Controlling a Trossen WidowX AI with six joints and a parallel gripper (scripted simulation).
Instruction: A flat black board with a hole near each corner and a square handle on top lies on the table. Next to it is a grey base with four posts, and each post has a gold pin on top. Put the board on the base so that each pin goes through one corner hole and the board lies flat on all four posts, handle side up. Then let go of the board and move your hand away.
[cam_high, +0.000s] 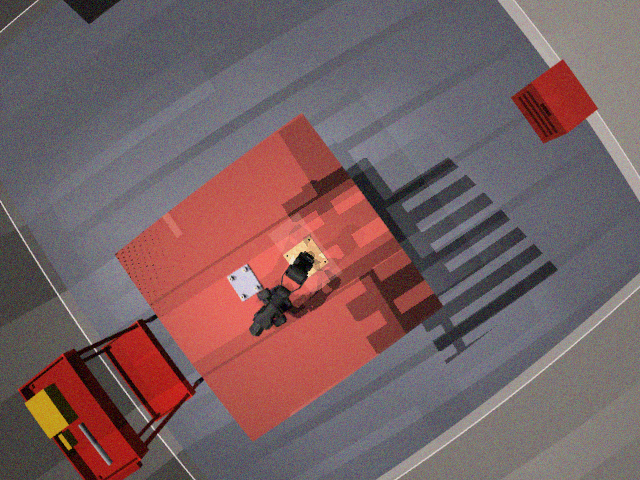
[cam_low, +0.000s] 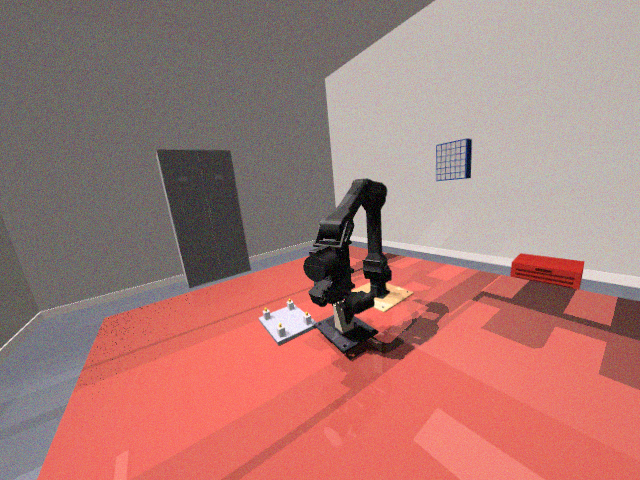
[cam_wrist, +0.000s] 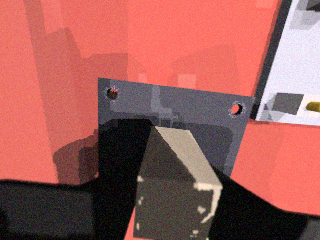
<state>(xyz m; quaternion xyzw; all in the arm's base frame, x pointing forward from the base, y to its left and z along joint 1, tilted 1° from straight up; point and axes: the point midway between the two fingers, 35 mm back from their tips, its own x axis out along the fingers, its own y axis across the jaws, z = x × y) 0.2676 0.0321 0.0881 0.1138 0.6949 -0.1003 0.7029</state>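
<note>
Pinching the beige handle (cam_low: 342, 316) (cam_wrist: 175, 185), your gripper (cam_low: 338, 307) stood over the black board (cam_low: 338, 335) (cam_wrist: 175, 102). You had the grey base (cam_high: 242, 282) (cam_low: 285, 324) (cam_wrist: 292, 65) just beside the board, and the wooden plate (cam_high: 293, 254) (cam_low: 398, 296) behind that board in the exterior view.

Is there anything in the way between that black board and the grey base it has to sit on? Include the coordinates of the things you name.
Nothing visible stands between the black board (cam_low: 362, 330) (cam_wrist: 200, 107) and the grey base (cam_high: 242, 283) (cam_low: 285, 324) (cam_wrist: 295, 65) beside it. The base's upright posts are the only thing to clear, so the board probably needs lifting first.
</note>
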